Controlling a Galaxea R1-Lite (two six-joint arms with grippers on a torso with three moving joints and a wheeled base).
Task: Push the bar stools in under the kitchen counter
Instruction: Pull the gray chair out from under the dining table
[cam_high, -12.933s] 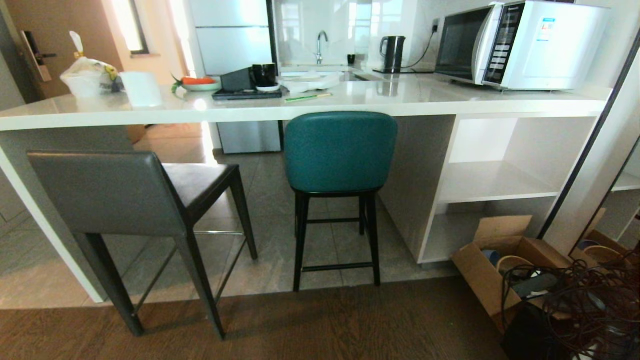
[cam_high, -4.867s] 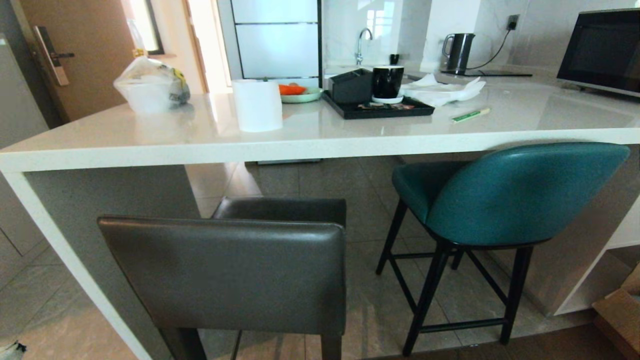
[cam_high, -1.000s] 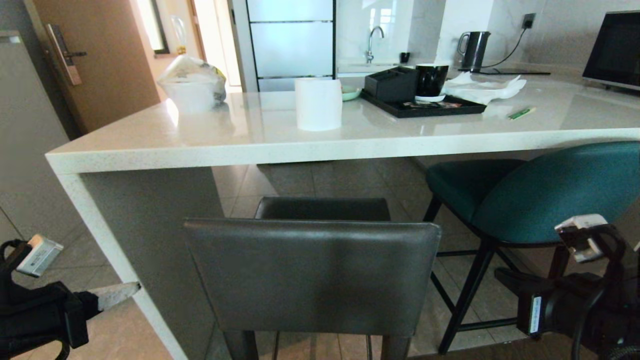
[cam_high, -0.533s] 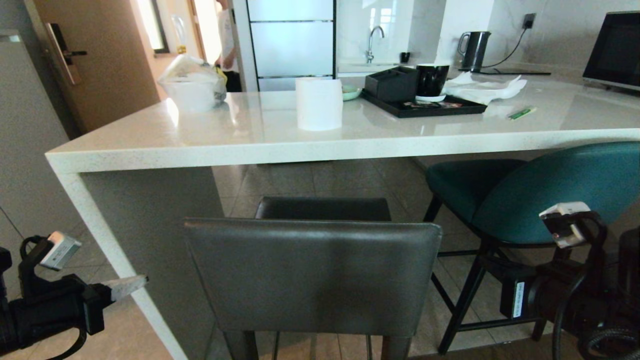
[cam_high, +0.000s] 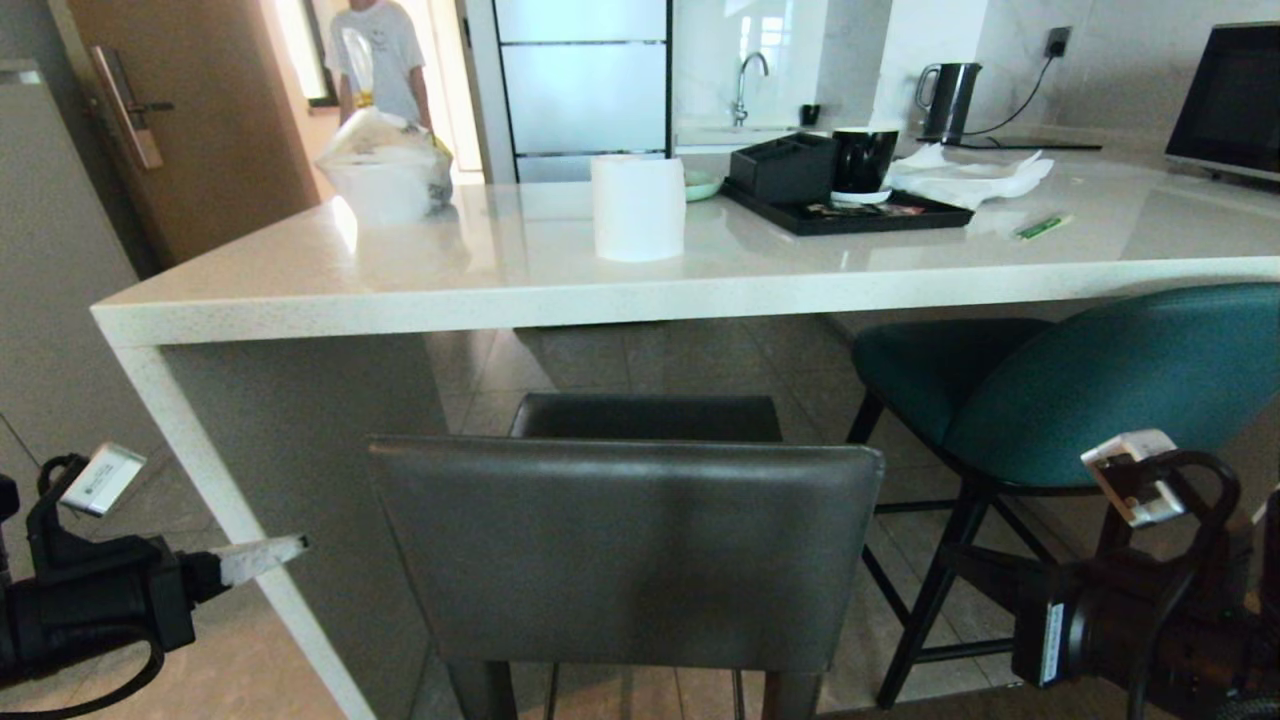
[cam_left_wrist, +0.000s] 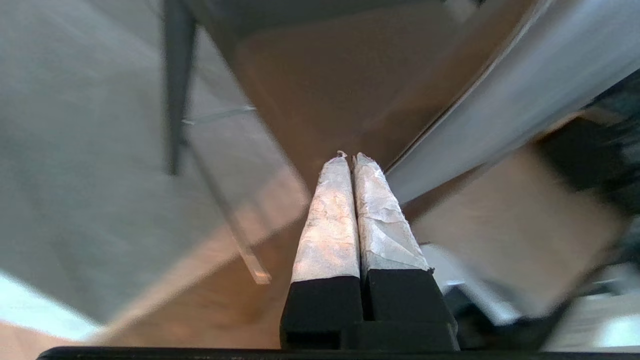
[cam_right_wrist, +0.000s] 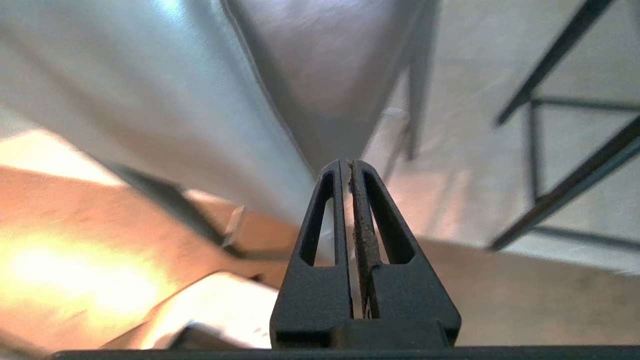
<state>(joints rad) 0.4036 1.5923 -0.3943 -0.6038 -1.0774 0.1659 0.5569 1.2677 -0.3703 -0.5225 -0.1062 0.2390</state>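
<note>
A grey stool (cam_high: 625, 545) fills the lower middle of the head view, its flat rectangular back facing the camera and its seat only partly tucked beneath the thick white worktop (cam_high: 600, 290) that spans the frame above it. That exposed back is the obvious surface to push on, and the robot appears squared up behind it for that reason. A teal stool (cam_high: 1090, 380) sits at the right edge of the frame, turned at an angle with its seat already reaching under the worktop. The left claw (cam_high: 262, 558) enters from the lower left corner, its taped fingers (cam_left_wrist: 350, 215) pressed together and holding nothing, pointing toward the stool back but well short of it. The right claw (cam_right_wrist: 348, 172) is likewise pressed together and empty; its arm shows at the lower right corner of the head view, in front of the teal stool's legs. Shut tips probably suit a blunt push better than spread ones. On the worktop stand a paper roll (cam_high: 638, 207) and a black tray (cam_high: 850, 212). A person (cam_high: 378, 50) stands at the upper left.
</note>
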